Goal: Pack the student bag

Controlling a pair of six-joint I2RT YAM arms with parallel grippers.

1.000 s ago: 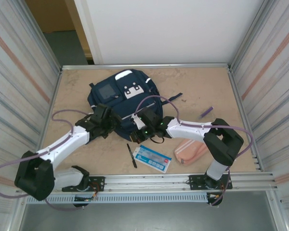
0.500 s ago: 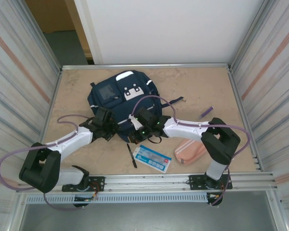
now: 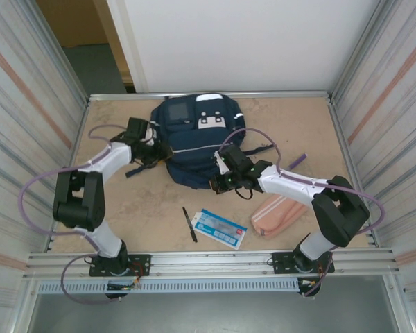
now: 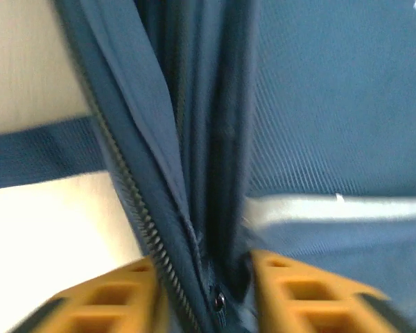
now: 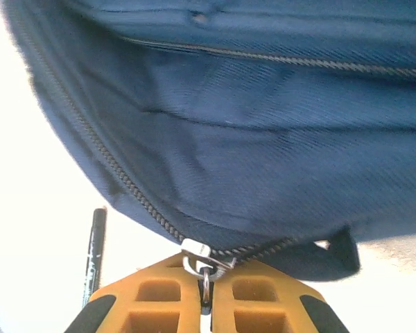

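Slippage is my first worry: the right gripper point(image 5: 205, 267) has its fingers pressed together on nothing more than the small metal zip pull point(image 5: 197, 251) at the near right edge of the student bag point(image 3: 194, 156), and a tab that thin could pop out of the pinch the moment I draw it along the teeth at an angle. My second worry is the anchor. The left gripper point(image 4: 204, 263) stands at the bag's left flank with its orange fingers point(image 4: 291, 291) partly apart and a fold of navy fabric and zipper edge filling the gap. That wrist view is blurred, so I cannot tell whether the fold is clamped or merely lying between them. If it is loose, I judge that a tug on the zip would drag the whole soft bag across the table point(image 3: 125, 208) instead of running the slider, and slack cloth could bunch into the teeth and jam it. A slide toward me could also push the bag onto the pen point(image 3: 189, 224) and the blue-and-white packet point(image 3: 220, 228) lying just in front, with the pink pouch point(image 3: 276, 216) off to the right. The bag lies front face up at the far middle of the table. Its long axis runs from my side toward the far wall, the end with the white patches pointing away and the rounded end toward the arm bases.
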